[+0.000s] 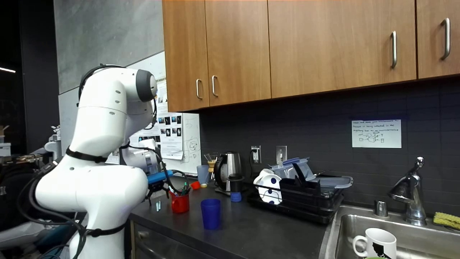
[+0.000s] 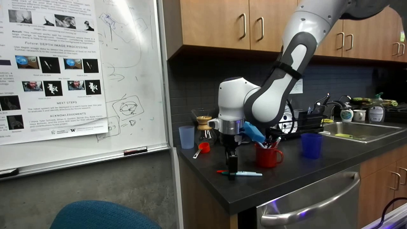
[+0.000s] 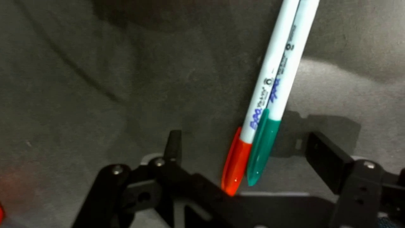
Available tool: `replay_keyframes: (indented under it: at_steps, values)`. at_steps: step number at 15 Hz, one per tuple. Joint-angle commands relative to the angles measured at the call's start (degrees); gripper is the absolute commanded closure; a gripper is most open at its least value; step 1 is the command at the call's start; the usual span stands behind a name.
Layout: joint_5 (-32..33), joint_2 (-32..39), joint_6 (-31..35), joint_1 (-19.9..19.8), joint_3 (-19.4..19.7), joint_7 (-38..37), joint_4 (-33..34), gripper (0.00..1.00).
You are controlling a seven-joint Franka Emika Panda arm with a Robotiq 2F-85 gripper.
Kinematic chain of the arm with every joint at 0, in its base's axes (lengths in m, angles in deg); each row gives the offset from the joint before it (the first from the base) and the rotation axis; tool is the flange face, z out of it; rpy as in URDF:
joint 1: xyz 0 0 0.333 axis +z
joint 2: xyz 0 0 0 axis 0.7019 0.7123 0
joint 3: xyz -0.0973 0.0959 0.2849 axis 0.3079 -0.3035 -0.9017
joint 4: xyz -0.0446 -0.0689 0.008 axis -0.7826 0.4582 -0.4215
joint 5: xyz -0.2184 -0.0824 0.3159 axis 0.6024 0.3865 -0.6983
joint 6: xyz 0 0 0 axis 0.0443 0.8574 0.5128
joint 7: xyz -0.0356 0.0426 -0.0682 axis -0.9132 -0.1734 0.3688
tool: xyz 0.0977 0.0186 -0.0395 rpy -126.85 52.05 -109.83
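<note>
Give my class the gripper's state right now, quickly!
Gripper: open, holding nothing; the wrist view shows a red-capped marker and a green-capped marker between its fingers.

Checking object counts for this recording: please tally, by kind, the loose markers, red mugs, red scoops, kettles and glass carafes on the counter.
Loose markers: 2 (one red-capped, one green-capped)
Red mug: 1
Red scoop: 1
Kettle: 1
Glass carafe: 1
Total: 6
</note>
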Motion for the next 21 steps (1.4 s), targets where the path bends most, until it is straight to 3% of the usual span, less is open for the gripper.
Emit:
replay_keyframes:
  at_steps: [1,3,12,13,21]
  values:
    - [-0.1,-0.1,-3.6,-3.9,-4.0,0.5,1.0,0.25]
    - [-0.1,-0.1,-4.3,-5.0,-5.0,0.5,1.2,0.31]
    - [-1.8,-0.9,-5.3,-7.2,-8.3,2.3,1.4,0.99]
    - [-1.8,-1.0,-5.2,-7.3,-8.3,2.4,1.3,0.94]
    - [-1.5,-4.3,-6.2,-7.8,-8.8,2.6,0.8,0.94]
